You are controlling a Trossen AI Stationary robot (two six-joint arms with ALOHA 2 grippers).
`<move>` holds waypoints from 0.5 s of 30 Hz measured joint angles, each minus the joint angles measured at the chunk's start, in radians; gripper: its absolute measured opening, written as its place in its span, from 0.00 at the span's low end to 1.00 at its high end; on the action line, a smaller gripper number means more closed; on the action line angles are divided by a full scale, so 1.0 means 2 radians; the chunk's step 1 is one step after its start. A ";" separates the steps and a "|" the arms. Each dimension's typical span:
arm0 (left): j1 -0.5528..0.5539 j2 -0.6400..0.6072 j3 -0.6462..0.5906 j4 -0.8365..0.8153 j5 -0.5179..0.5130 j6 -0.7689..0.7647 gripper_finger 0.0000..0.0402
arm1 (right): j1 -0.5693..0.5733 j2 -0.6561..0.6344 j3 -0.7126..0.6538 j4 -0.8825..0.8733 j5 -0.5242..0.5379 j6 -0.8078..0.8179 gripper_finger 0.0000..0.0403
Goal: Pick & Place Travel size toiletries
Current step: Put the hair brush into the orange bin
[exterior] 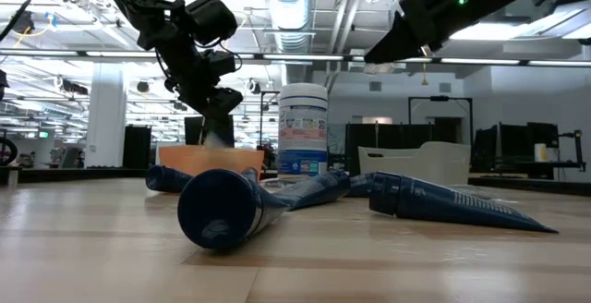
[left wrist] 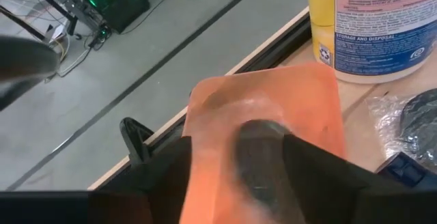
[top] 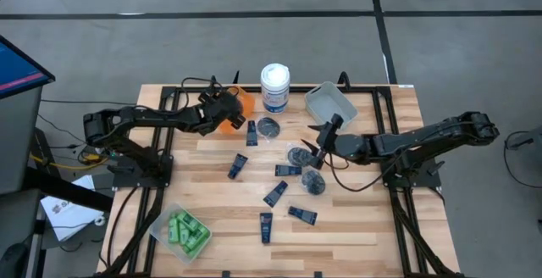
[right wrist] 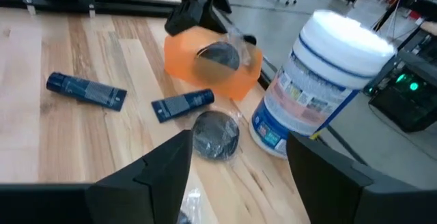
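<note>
My left gripper (left wrist: 235, 166) is open over the orange bin (top: 244, 102) at the table's far side. A round dark grey pot (right wrist: 218, 57) in clear wrap is falling into the bin, just below the fingers; in the left wrist view this pot (left wrist: 259, 162) is blurred between them. My right gripper (right wrist: 235, 176) hangs open above mid-table, right of centre, holding nothing, with another grey pot (right wrist: 215, 135) on the wood ahead of it. Several navy tubes (top: 238, 165) and wrapped pots (top: 298, 153) lie flat on the table. Green bottles (top: 186, 231) fill a clear bin.
The white tub with a blue label (top: 274, 87) stands right of the orange bin. A grey bin (top: 332, 102) sits at the far right. The clear bin (top: 161, 225) is at the near left corner. Bare wood (top: 203, 189) shows left of the tubes.
</note>
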 joint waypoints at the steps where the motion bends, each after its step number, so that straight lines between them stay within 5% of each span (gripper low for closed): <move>1: 0.000 0.000 0.000 0.000 -0.001 0.000 0.59 | 0.000 0.000 0.000 -0.007 0.000 0.005 0.57; 9: -0.005 -0.005 0.000 -0.002 -0.016 -0.025 0.66 | 0.006 0.000 0.000 -0.068 0.000 0.051 0.57; 15: -0.034 -0.042 0.000 0.006 0.089 -0.030 0.66 | 0.006 0.000 0.000 -0.143 -0.002 0.136 0.57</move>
